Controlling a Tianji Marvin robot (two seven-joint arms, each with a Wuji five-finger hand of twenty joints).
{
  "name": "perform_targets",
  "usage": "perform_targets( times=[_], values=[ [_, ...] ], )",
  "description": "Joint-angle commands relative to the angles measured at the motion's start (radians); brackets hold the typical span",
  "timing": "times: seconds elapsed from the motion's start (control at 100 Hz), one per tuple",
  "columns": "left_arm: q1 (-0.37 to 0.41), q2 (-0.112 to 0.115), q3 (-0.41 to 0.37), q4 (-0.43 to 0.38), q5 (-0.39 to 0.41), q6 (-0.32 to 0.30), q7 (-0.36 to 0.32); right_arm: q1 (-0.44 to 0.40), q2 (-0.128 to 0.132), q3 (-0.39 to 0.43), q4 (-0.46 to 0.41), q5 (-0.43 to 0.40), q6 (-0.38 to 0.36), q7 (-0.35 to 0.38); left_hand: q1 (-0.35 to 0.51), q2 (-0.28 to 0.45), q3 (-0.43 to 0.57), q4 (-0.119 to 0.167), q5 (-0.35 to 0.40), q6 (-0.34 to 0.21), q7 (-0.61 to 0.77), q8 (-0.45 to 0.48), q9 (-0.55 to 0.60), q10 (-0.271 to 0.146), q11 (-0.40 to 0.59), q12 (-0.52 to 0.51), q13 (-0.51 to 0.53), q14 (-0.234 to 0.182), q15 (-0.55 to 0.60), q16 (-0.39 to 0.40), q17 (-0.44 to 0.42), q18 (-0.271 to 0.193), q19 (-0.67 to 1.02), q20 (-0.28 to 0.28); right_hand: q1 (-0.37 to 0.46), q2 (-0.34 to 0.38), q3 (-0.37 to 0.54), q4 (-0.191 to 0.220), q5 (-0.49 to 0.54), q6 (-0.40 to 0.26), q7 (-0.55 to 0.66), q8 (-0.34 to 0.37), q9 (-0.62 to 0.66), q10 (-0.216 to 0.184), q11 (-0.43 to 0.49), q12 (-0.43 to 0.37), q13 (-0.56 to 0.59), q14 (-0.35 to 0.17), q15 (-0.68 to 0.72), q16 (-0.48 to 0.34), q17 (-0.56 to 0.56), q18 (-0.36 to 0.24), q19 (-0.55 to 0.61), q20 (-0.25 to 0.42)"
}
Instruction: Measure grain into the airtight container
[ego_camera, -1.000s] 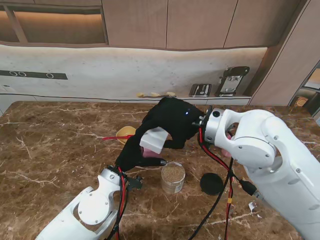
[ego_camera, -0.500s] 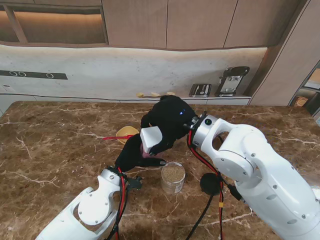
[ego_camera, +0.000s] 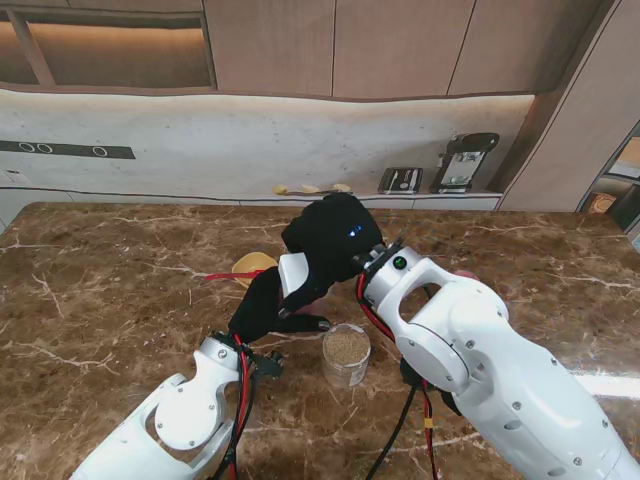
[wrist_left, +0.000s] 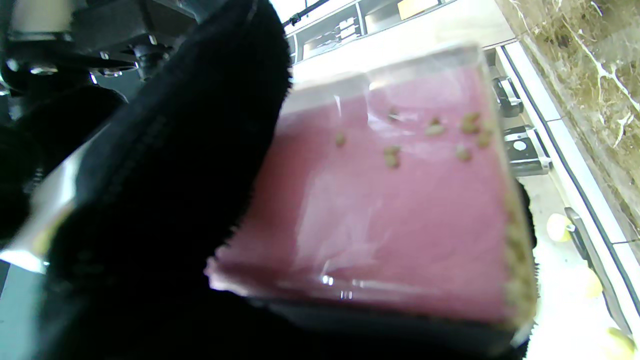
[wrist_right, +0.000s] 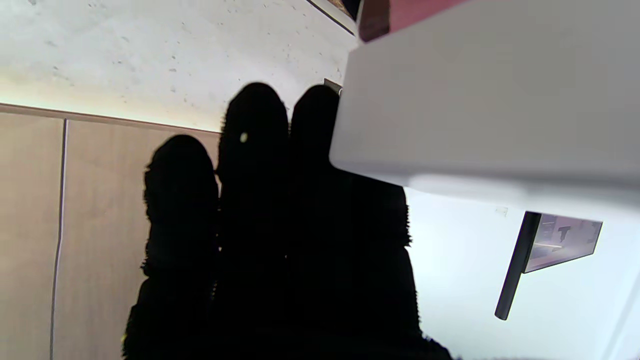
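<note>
Stand view showed two black-gloved hands raised together over a brown marble table (ego_camera: 90, 290). Right hand (ego_camera: 330, 235) and left hand (ego_camera: 265, 305) both wrapped their fingers around a white and pink grain box (ego_camera: 292, 275), lifted and tipped just beyond a clear airtight container (ego_camera: 346, 354) holding tan grain, probably so the box could pour into it. A black lid (ego_camera: 408, 374) lay beside the container, mostly behind the right arm, and a yellow bowl (ego_camera: 250, 267) sat past the left fingers

Left wrist view showed the left hand (wrist_left: 150, 200) gripping the box's pink clear-fronted face (wrist_left: 390, 210), a few grains (wrist_left: 435, 129) clinging inside near the fingertips

Right wrist view showed the right fingers (wrist_right: 255, 200) extended side by side, with the box's white side (wrist_right: 490, 100) close beside them; contact itself was not visible
</note>
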Motion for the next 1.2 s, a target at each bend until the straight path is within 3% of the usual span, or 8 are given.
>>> perform_targets(
  times=[0.0,0.17,0.29,0.66,0.76,0.86,0.97,1.19],
  values=[
    [0.005,-0.005,0.007,-0.012,0.009,-0.004,0.001,-0.012,-0.010,-0.005,0.009,-0.003,0.014,0.011,0.232,0.545,0.349,-0.013,0.282,-0.270,0.411,0.016,0.088,-0.117,0.121,0.022,0.101,-0.039,0.126,0.058,0.006,-0.045,0.011,0.000,0.139,0.374,0.188,0.105,0.167,-0.095,0.297,0.031,0.106,-0.035,0.187,0.006,0.059,-0.014,0.026,-0.009,0.015,0.017,0.049,-0.025],
    [0.007,-0.005,0.005,-0.015,0.010,-0.002,0.003,-0.029,0.001,0.042,-0.022,0.079,-0.049,0.122,0.232,0.545,0.349,-0.012,0.281,-0.270,0.411,0.016,0.087,-0.116,0.120,0.022,0.101,-0.038,0.126,0.057,0.006,-0.044,0.011,0.000,0.150,0.364,0.088,0.104,-0.235,-0.079,-0.256,-0.044,-0.215,-0.055,-0.325,-0.104,-0.221,-0.043,-0.330,-0.070,-0.155,-0.004,-0.171,-0.072],
    [0.009,-0.005,0.005,-0.017,0.011,0.000,0.003,-0.034,0.017,0.082,-0.060,0.212,-0.057,0.271,0.231,0.545,0.348,-0.012,0.282,-0.269,0.411,0.016,0.089,-0.116,0.120,0.022,0.102,-0.040,0.125,0.056,0.006,-0.044,0.011,0.000,0.131,0.251,0.124,0.121,-0.559,-0.025,-0.475,-0.037,-0.536,-0.040,-0.433,-0.138,-0.343,-0.021,-0.452,-0.110,-0.137,-0.035,-0.264,-0.127],
    [0.005,-0.006,0.009,-0.015,0.011,0.000,0.003,-0.005,0.039,0.067,-0.068,0.301,-0.015,0.420,0.232,0.546,0.348,-0.012,0.281,-0.270,0.411,0.016,0.088,-0.117,0.119,0.023,0.102,-0.039,0.125,0.055,0.007,-0.046,0.011,-0.001,0.517,0.180,0.013,0.091,-0.605,0.031,-0.265,0.290,-0.623,-0.057,-0.109,0.111,-0.242,-0.077,-0.214,0.051,0.102,-0.136,-0.128,-0.233],
    [0.005,-0.005,0.009,-0.016,0.012,0.003,0.002,-0.007,0.038,0.057,-0.060,0.290,-0.011,0.409,0.232,0.547,0.347,-0.012,0.280,-0.269,0.410,0.016,0.086,-0.115,0.118,0.023,0.100,-0.040,0.124,0.056,0.007,-0.047,0.011,-0.001,0.443,-0.012,0.430,0.017,-0.543,-0.001,-0.196,0.360,-0.556,-0.072,-0.041,0.160,-0.198,-0.098,-0.125,0.088,0.158,-0.154,-0.074,-0.248],
    [0.005,-0.006,0.010,-0.017,0.012,0.004,0.004,-0.019,0.031,0.050,-0.053,0.266,-0.006,0.368,0.232,0.548,0.346,-0.012,0.279,-0.268,0.409,0.015,0.086,-0.115,0.118,0.025,0.101,-0.039,0.124,0.055,0.007,-0.047,0.011,-0.001,0.465,-0.043,0.505,0.001,-0.487,-0.031,-0.129,0.396,-0.488,-0.084,0.008,0.190,-0.151,-0.111,-0.078,0.103,0.203,-0.158,-0.037,-0.247],
    [0.004,-0.009,0.013,-0.015,0.011,0.003,0.012,-0.038,0.020,0.043,-0.043,0.244,0.007,0.293,0.233,0.549,0.345,-0.012,0.278,-0.266,0.408,0.015,0.083,-0.114,0.118,0.026,0.099,-0.040,0.123,0.055,0.007,-0.049,0.009,-0.002,0.521,-0.067,0.498,-0.094,-0.431,-0.050,-0.094,0.397,-0.416,-0.083,0.008,0.274,-0.095,-0.107,-0.058,0.098,0.250,-0.156,-0.001,-0.262],
    [0.001,-0.015,0.022,-0.011,0.005,0.000,0.025,-0.046,0.028,0.051,-0.051,0.271,0.013,0.342,0.233,0.551,0.344,-0.011,0.277,-0.264,0.406,0.014,0.084,-0.113,0.117,0.026,0.099,-0.038,0.124,0.055,0.006,-0.050,0.008,-0.003,0.451,-0.071,0.492,-0.004,-0.549,-0.001,-0.241,0.277,-0.556,-0.068,-0.131,0.094,-0.248,-0.063,-0.263,0.022,0.161,-0.090,-0.097,-0.331]
  ],
)
